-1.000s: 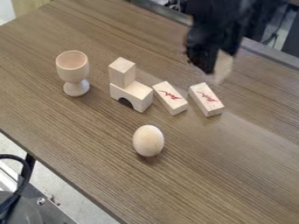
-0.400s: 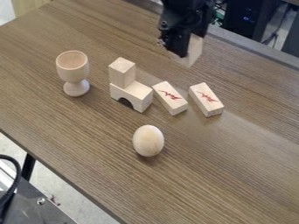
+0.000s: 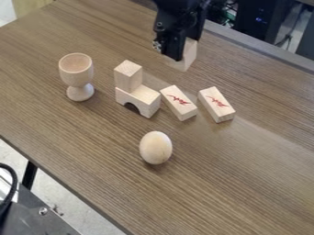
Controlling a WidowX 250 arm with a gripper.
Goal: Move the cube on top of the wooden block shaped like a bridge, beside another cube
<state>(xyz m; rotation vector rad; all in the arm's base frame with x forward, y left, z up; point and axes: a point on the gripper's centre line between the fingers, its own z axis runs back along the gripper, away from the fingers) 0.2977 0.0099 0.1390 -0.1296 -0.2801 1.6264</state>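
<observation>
Jaws of your gripper (image 3: 182, 52) pinch 1 pale cube (image 3: 189, 55), held over the table (image 3: 92, 151), beyond the bridge block (image 3: 144, 97). Likely light, stiff, smooth wood; grip 2 opposite flat sides, high, clearing the 1 cube already on top (image 3: 128, 76).

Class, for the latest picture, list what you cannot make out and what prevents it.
All in the camera view:
Held cube: partly covered by the pincer.
Arm: upper part, cut off by the top edge.
Bridge block: far side, hidden by its own body and the upright cube.
Black cable: cut off by the left edge.
Red markings: too small to read.
</observation>
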